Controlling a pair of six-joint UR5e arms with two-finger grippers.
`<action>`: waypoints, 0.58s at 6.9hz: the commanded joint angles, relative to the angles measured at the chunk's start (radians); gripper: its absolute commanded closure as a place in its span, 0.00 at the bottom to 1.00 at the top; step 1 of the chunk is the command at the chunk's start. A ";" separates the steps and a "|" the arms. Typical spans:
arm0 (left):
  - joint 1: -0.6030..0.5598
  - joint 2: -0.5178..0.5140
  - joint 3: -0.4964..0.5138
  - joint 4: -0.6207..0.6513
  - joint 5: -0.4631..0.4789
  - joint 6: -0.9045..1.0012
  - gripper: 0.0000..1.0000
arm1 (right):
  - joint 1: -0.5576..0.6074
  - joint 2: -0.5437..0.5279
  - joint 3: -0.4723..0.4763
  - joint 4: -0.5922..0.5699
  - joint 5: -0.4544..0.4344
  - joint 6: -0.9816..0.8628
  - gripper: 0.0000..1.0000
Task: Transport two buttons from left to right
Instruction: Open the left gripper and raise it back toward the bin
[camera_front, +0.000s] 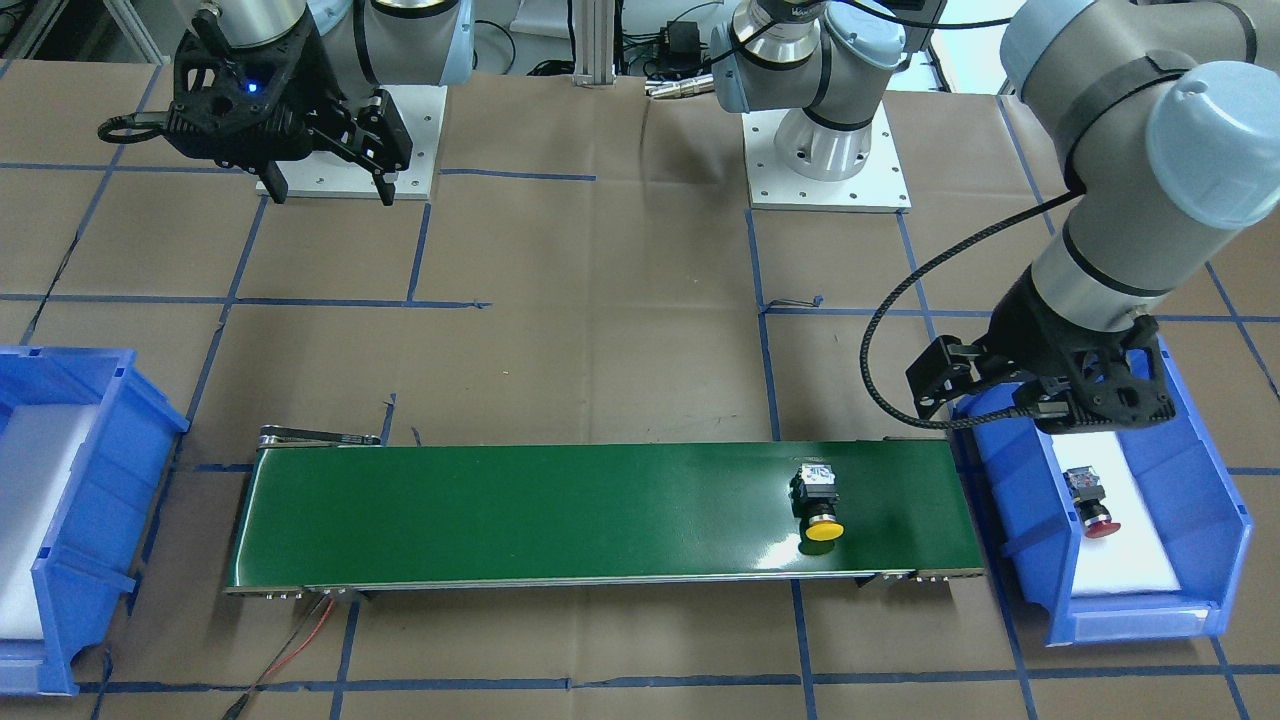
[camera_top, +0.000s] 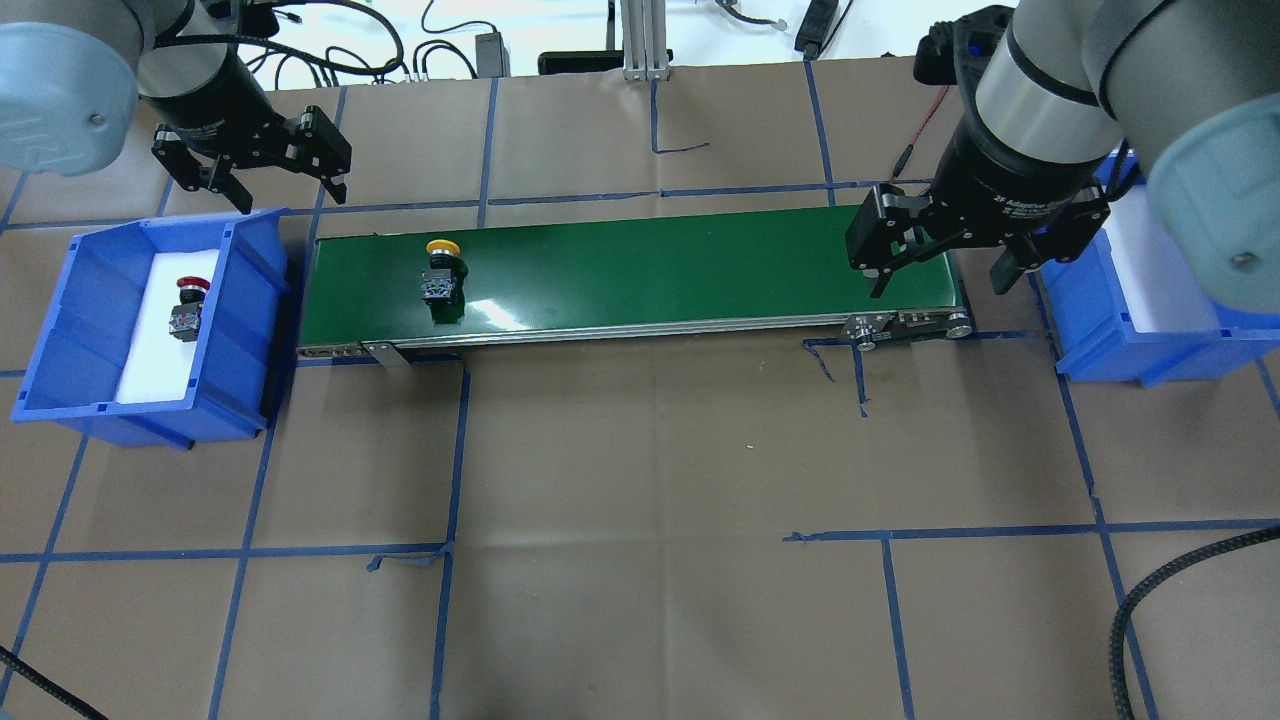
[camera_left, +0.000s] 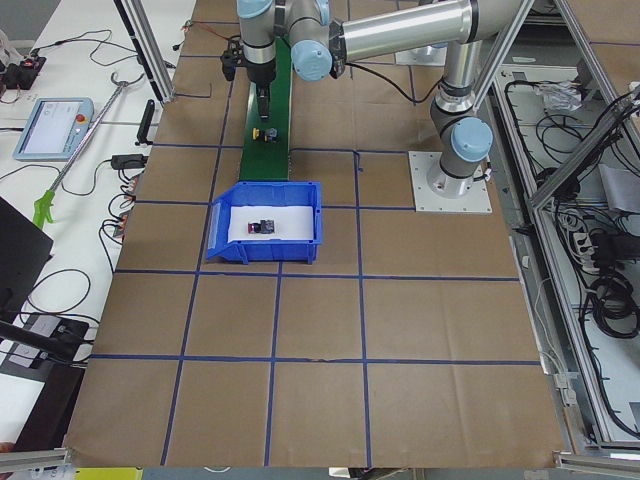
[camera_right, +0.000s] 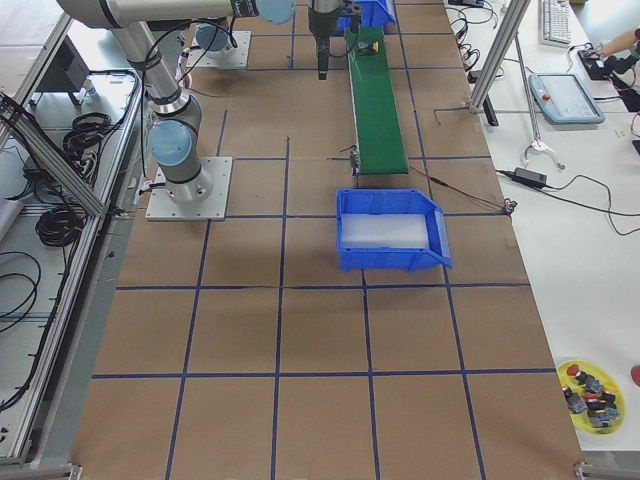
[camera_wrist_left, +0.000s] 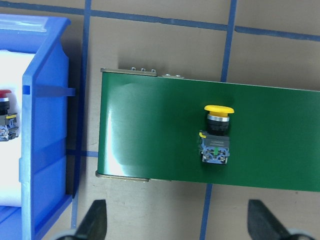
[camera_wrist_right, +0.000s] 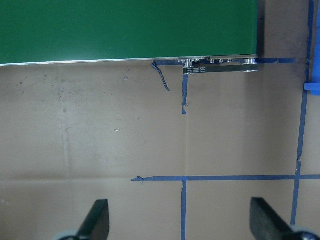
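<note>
The yellow button (camera_top: 441, 270) lies on its side on the green conveyor belt (camera_top: 680, 265), near the belt's left end; it also shows in the front view (camera_front: 820, 505) and the left wrist view (camera_wrist_left: 216, 135). The red button (camera_top: 188, 308) lies on white foam in the left blue bin (camera_top: 250, 300), also in the front view (camera_front: 1090, 500). My left gripper (camera_top: 285, 185) is open and empty, above the belt's left end. My right gripper (camera_top: 940, 280) is open and empty, above the bare table in front of the belt's right part.
A second blue bin (camera_top: 1100, 345) with white foam and no buttons stands right of the belt. The table is brown paper with blue tape lines. A red wire (camera_front: 300, 640) runs from the belt's right end. A yellow dish (camera_right: 590, 395) of parts sits far off.
</note>
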 joint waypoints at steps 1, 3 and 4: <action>0.139 -0.041 0.020 0.002 -0.001 0.155 0.00 | 0.000 -0.001 0.000 0.000 0.000 0.000 0.00; 0.245 -0.058 0.020 0.003 -0.004 0.310 0.00 | 0.000 -0.001 0.000 0.000 0.000 0.000 0.00; 0.286 -0.067 0.020 0.023 -0.004 0.368 0.00 | 0.000 -0.001 0.000 0.000 0.000 0.000 0.00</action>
